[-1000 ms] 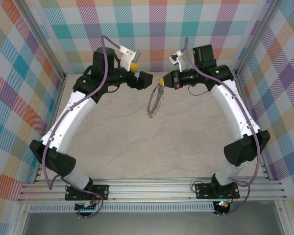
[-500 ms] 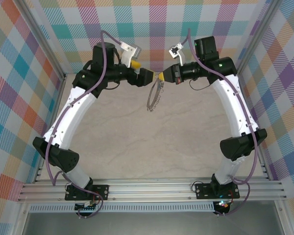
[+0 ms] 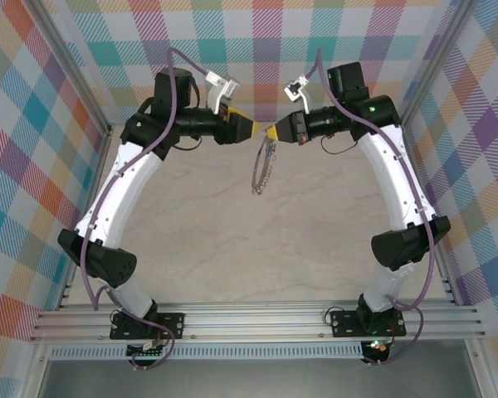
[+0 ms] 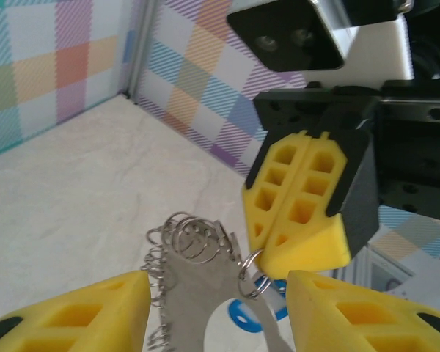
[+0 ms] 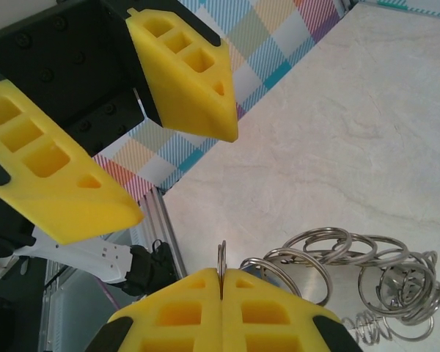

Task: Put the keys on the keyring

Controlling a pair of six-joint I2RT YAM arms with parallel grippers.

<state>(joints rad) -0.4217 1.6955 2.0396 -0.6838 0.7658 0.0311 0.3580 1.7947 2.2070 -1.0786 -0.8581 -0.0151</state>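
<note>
Your left gripper (image 4: 218, 304) stands at half width, the key (image 4: 243, 317) between its fingers and not pinched. Close slowly, centred on the key; the keyring (image 4: 194, 238) hangs just below your right gripper (image 5: 221, 293), which is clamped tight on its rim.

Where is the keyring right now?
In the top view the keyring hangs mid-table toward the back, pinched by the right gripper, with the left gripper open just beside it.

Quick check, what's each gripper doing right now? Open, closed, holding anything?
Left gripper: open, holding nothing.
Right gripper: closed, pinching the keyring.
</note>
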